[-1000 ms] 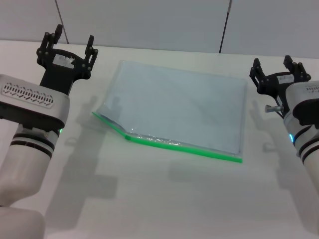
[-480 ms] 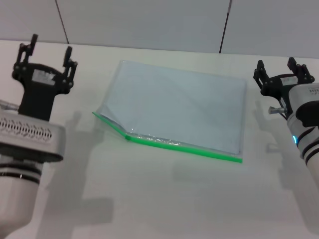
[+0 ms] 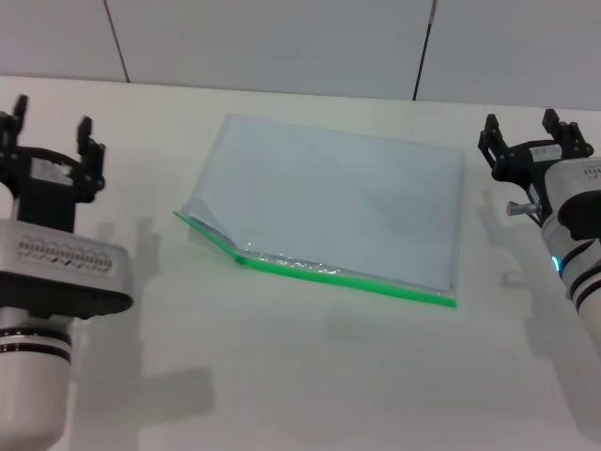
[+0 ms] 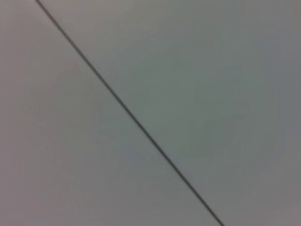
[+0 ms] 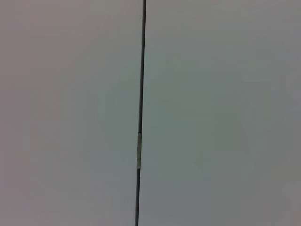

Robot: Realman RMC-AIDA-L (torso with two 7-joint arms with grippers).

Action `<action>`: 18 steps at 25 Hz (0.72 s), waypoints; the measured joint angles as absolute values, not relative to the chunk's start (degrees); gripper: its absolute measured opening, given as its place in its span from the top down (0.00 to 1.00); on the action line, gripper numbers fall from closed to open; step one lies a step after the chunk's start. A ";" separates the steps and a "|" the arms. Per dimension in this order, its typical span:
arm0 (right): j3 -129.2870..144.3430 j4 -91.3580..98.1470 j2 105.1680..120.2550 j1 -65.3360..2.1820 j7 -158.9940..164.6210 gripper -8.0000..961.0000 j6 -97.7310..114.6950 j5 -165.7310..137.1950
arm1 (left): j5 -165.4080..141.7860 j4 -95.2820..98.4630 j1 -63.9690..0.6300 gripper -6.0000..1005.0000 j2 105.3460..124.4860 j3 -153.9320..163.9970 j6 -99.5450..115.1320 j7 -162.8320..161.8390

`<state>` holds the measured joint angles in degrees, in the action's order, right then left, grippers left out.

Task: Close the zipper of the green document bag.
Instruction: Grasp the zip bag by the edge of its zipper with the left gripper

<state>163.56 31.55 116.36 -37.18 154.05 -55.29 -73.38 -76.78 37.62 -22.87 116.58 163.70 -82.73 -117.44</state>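
a plain grey wall panel (image 5: 211, 113) fills the view, split by a thin dark vertical seam (image 5: 141, 94).

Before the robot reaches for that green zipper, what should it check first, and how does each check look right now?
1. Green document bag lies flat on the table: ok.
2. Zipper facing the robot, unobstructed: ok.
3. Zipper shut: not ok; the end on the robot's left gapes.
4. Left gripper open, empty, left of the bag: ok.
5. Right gripper open, empty, right of the bag: ok.
6. Slider position: cannot tell.
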 joint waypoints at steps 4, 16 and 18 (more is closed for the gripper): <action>163.56 31.54 116.36 -37.14 154.06 0.21 -55.28 -73.39 | -75.44 39.32 -23.13 0.31 116.41 163.73 -76.99 -114.22; 163.48 30.97 116.22 -35.99 154.04 0.21 -55.28 -73.39 | -71.21 41.80 -22.09 0.31 116.22 163.70 -69.46 -100.17; 163.48 30.90 116.23 -35.92 154.04 0.21 -55.28 -73.39 | -70.74 42.12 -22.08 0.31 116.18 163.73 -69.44 -97.80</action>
<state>163.48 30.90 116.23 -35.92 154.04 -55.28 -73.39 -70.74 42.12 -22.08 116.18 163.73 -69.44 -97.80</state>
